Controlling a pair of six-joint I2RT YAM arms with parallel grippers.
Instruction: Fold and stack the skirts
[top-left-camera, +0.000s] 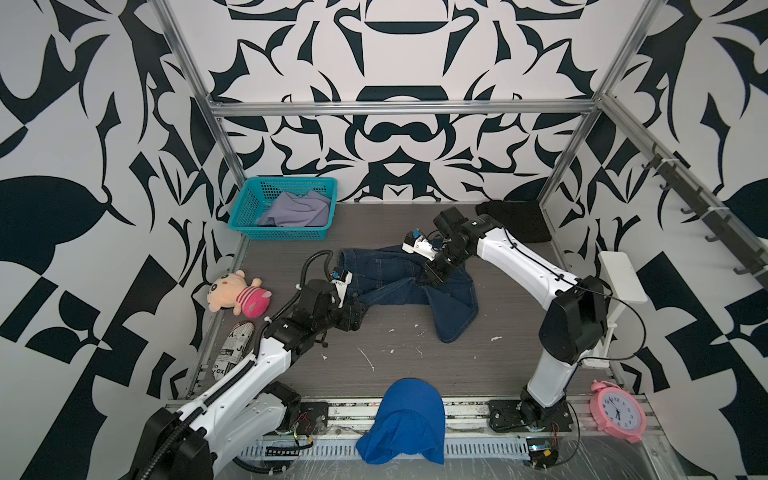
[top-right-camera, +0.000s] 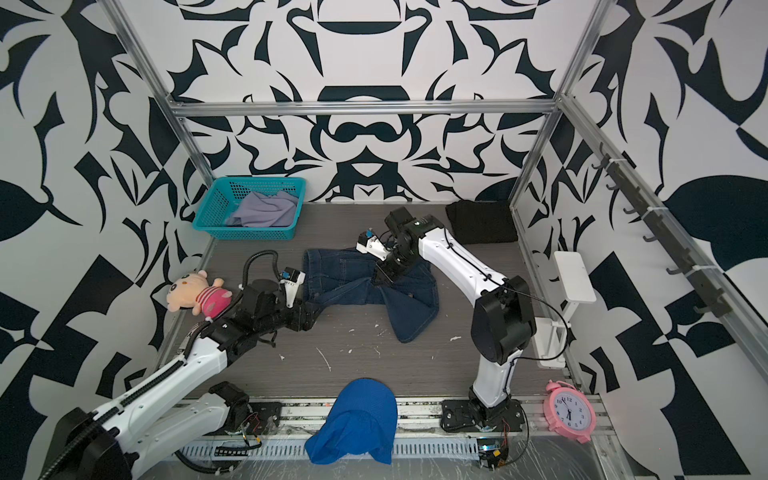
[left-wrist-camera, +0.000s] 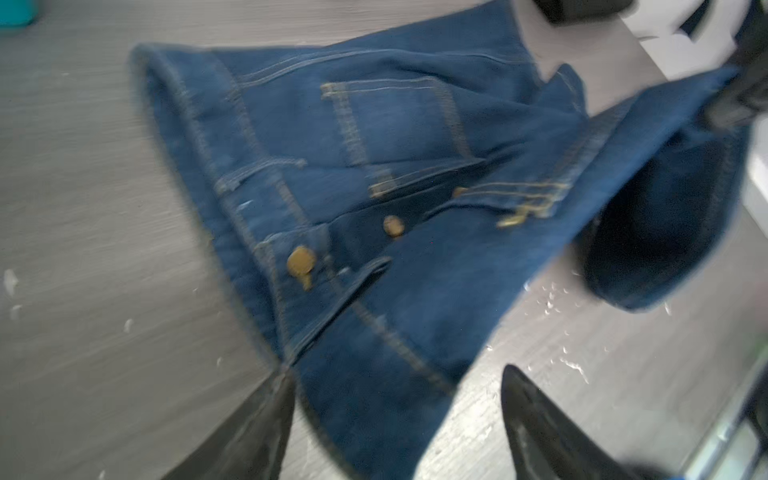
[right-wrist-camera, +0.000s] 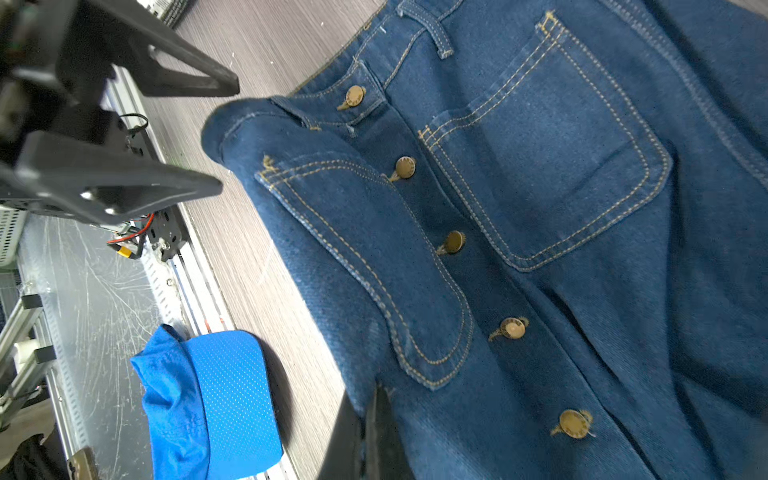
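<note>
The dark blue denim skirt (top-left-camera: 399, 282) lies crumpled mid-table in both top views (top-right-camera: 353, 286), its brass buttons and pockets showing in the wrist views (left-wrist-camera: 374, 166) (right-wrist-camera: 540, 208). My left gripper (top-left-camera: 353, 318) (left-wrist-camera: 398, 370) is open at the skirt's near-left end, with denim lying loose between its fingers (left-wrist-camera: 266, 428). That gripper (right-wrist-camera: 228, 135) also appears in the right wrist view. My right gripper (top-left-camera: 430, 280) (right-wrist-camera: 374, 415) is shut on a fold of the denim skirt. The black skirt (top-left-camera: 515, 226) lies folded at the back right. The lavender-grey skirt (top-left-camera: 299, 212) is bunched in the basket.
A teal basket (top-left-camera: 249, 216) stands at the back left. A plush toy (top-left-camera: 239, 293) and a newsprint-patterned object (top-left-camera: 232, 353) lie along the left edge. The bright blue mesh cloth (top-left-camera: 405, 419) hangs over the front rail. A pink clock (top-left-camera: 619, 411) and a white stand (top-left-camera: 621, 278) are at the right.
</note>
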